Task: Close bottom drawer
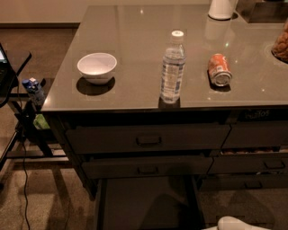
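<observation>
The bottom drawer (148,204) is the lowest of three wide dark drawers and stands pulled out toward me. Its plain flat grey inside shows at the bottom middle; its front panel and handle are cut off by the bottom edge. The two taller drawers above it, the top drawer (148,139) and the middle drawer (147,167), are nearly shut. My gripper is out of view below the picture. Only a white rounded part of my arm (235,223) shows at the bottom right, just right of the open drawer.
On the glossy counter (135,31) stand a white bowl (96,67), a water bottle (173,67), a tipped orange can (219,69) and a white jug (221,8). Narrower drawers (256,152) lie to the right. A black stand (27,112) with cables stands at the left.
</observation>
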`<state>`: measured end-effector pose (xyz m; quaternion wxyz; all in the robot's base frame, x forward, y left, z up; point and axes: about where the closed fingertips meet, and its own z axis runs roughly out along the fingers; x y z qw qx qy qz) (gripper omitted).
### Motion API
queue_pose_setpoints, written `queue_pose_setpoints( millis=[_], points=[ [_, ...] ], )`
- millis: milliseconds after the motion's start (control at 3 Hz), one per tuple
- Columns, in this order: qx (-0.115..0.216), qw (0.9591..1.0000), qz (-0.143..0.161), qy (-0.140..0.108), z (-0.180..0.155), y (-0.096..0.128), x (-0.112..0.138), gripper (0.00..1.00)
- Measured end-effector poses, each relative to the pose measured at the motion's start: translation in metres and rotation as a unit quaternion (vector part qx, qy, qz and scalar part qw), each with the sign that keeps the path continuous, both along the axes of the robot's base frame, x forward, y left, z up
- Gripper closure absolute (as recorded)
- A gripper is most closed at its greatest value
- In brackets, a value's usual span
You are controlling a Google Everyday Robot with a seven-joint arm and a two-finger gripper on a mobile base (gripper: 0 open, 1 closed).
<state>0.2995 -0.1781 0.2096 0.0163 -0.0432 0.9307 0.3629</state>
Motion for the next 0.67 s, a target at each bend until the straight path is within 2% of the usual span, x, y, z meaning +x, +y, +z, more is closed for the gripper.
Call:
queue_pose_setpoints(
  millis=[333, 667],
  points=[
    [-0.003, 0.9999, -0.012, 0.001, -0.0233, 0.0039, 0.0142, 1.0],
    [-0.006, 0.9999, -0.015, -0.004, -0.0254, 0.0089, 0.0209, 1.0]
  ],
)
